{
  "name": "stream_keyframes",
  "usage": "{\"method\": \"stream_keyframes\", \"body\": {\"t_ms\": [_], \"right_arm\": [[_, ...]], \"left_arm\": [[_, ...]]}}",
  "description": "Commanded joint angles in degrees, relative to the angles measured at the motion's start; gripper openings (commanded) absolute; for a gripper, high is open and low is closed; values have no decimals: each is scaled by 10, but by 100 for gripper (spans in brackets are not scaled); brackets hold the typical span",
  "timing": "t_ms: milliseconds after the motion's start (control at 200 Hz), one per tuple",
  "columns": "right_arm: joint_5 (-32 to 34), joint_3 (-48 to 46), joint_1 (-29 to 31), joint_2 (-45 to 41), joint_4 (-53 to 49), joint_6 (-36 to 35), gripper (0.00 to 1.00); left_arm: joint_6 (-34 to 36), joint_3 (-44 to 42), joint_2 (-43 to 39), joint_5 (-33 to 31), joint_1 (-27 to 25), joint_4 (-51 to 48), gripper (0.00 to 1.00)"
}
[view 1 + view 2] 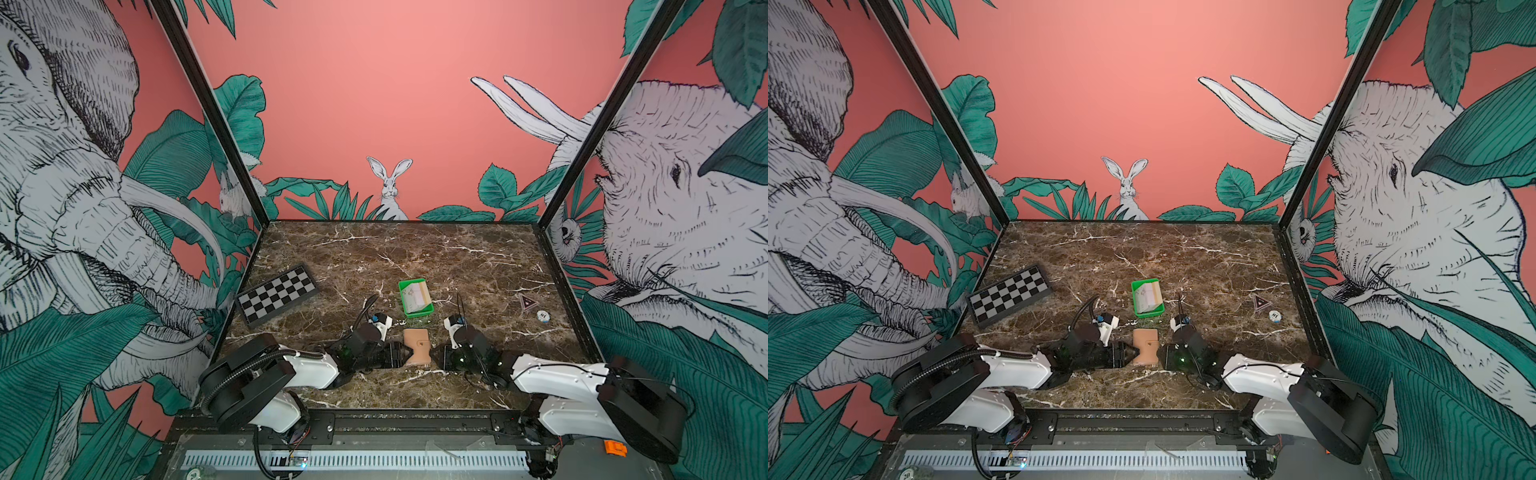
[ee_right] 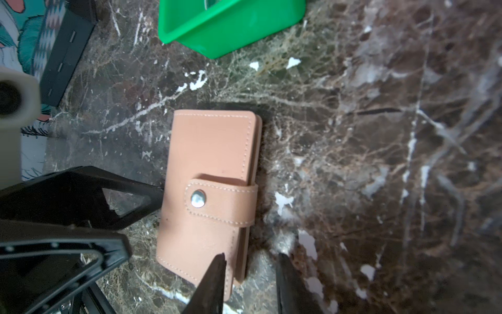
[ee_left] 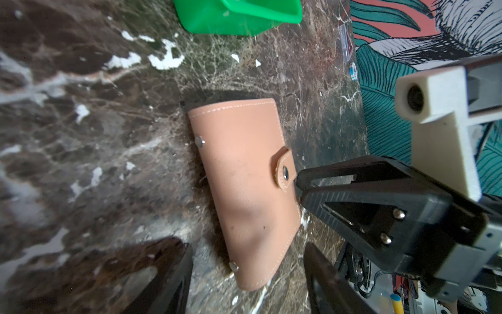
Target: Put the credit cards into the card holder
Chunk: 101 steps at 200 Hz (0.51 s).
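Top views both show the card holder [image 1: 417,347], long axis 12-to-6; left end effector [image 1: 401,354] wide at its 9 o'clock, right end effector [image 1: 434,359] narrow at 3 o'clock.

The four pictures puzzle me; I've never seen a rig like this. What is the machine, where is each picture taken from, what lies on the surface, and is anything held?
Two white and black robot arms work over a marble table. Each ends in a two-fingered gripper. The two wide pictures come from one camera head above and behind the arms. The two close-ups come from cameras on the arms' wrists.

Between the arms lies the tan card holder, closed, with its strap snapped. The left gripper and the right gripper both stand open close to it, the right one on the strap side. Neither holds anything.

Farther back, a green tray holds the credit cards. A chessboard lies to the left and a poker chip to the right.
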Motion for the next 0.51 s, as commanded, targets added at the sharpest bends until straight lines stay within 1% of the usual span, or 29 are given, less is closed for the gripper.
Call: {"method": "stream_keyframes", "body": {"t_ms": [0, 315, 500], "right_arm": [[-7, -5, 3, 0, 24, -1, 30], [6, -2, 4, 25, 5, 6, 24], [5, 1, 3, 32, 6, 6, 23]], "left_arm": [[-3, 7, 12, 8, -5, 2, 66], [-11, 7, 28, 16, -7, 29, 64], [-9, 12, 31, 19, -8, 30, 64]]}}
